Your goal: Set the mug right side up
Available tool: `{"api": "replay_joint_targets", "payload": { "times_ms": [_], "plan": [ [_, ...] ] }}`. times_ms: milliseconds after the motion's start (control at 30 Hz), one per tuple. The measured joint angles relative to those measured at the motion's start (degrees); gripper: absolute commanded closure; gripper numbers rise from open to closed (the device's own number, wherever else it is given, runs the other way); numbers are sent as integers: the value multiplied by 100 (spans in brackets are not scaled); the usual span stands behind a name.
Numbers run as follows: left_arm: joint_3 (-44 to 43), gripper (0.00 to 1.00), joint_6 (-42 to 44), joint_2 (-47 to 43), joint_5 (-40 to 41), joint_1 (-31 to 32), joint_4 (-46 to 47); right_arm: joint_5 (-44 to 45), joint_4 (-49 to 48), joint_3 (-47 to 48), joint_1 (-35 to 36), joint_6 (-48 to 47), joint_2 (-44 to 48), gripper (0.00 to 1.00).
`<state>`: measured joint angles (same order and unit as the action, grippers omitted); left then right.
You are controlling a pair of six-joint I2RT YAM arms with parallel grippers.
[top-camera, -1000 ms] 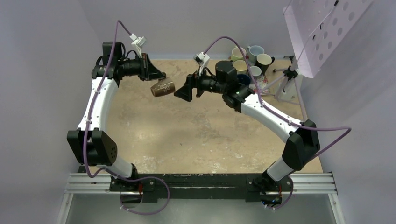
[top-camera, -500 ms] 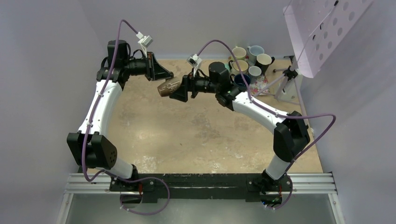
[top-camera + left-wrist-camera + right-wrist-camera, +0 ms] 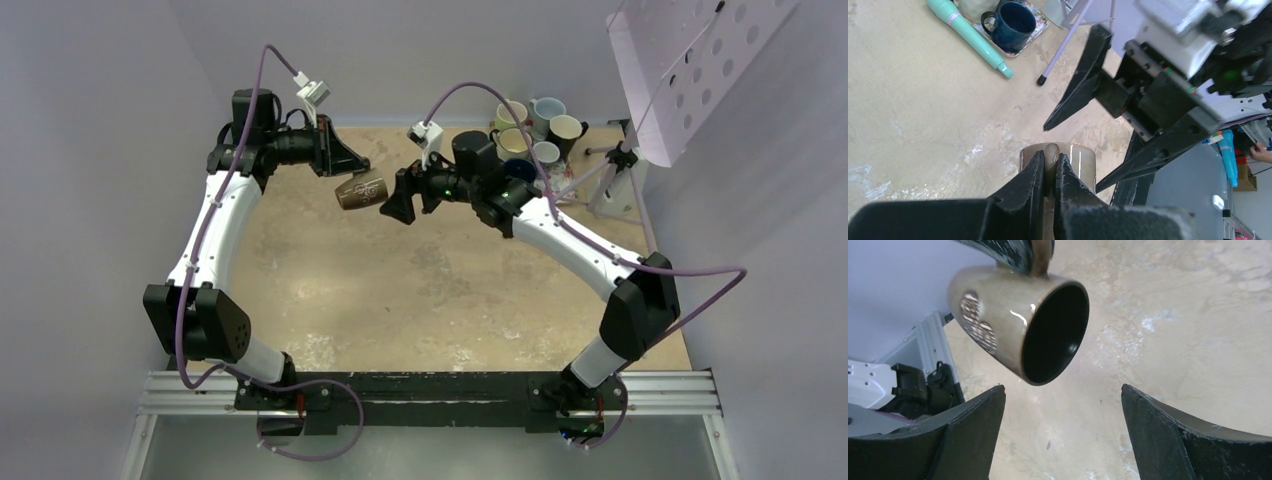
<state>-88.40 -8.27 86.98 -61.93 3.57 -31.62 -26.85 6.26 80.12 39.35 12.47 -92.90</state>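
A glossy brown mug (image 3: 361, 190) with a pale pattern on its side hangs in the air over the far part of the table, tilted on its side with its mouth toward the right arm. My left gripper (image 3: 352, 168) is shut on the mug's handle (image 3: 1050, 156). In the right wrist view the mug (image 3: 1013, 325) shows its dark open mouth. My right gripper (image 3: 391, 208) is open and empty, its two fingers spread wide just in front of the mug's mouth, not touching it.
Several mugs (image 3: 535, 128) cluster at the table's far right corner, beside a dark blue mug on a patterned tray (image 3: 1015, 22) and a teal tube (image 3: 970, 36). A tripod leg (image 3: 610, 185) and a perforated panel (image 3: 690, 70) stand at the right.
My left arm swung the mug a little right and toward the right gripper. The right gripper came in close to the mug's mouth, then drew back slightly, still open.
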Motion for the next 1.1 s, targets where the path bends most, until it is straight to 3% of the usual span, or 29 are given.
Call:
{"api": "replay_joint_targets", "payload": {
  "times_ms": [133, 267, 567, 633, 800, 833, 867, 1033, 1100],
  "plan": [
    [-28, 100, 210, 0, 118, 15, -157, 166, 96, 142, 0, -160, 212, 14],
    [-52, 100, 339, 0, 111, 37, -249, -120, -466, 144, 0, 153, 243, 18],
    [-52, 100, 345, 0, 42, 48, -275, -691, -1027, 573, 101, 911, -518, 25],
    [-52, 100, 341, 0, 35, 57, -262, -828, -1091, 573, 109, 1029, -553, 35],
    [-52, 100, 297, -39, -87, 44, -151, -1119, -1355, 577, 55, 1401, -560, 81],
    [-52, 99, 348, -59, -101, 39, -92, -1204, -1360, 575, 13, 1526, -560, 94],
    [-52, 84, 369, -72, -111, 24, -44, -1272, -1368, 575, -22, 1622, -560, 100],
    [-52, 6, 461, -118, 31, 17, -13, -1303, -1263, 577, -33, 1572, -529, 100],
    [-52, 0, 479, -118, 264, -13, -70, -966, -876, 610, -24, 1386, -518, 100]
  ]
}}
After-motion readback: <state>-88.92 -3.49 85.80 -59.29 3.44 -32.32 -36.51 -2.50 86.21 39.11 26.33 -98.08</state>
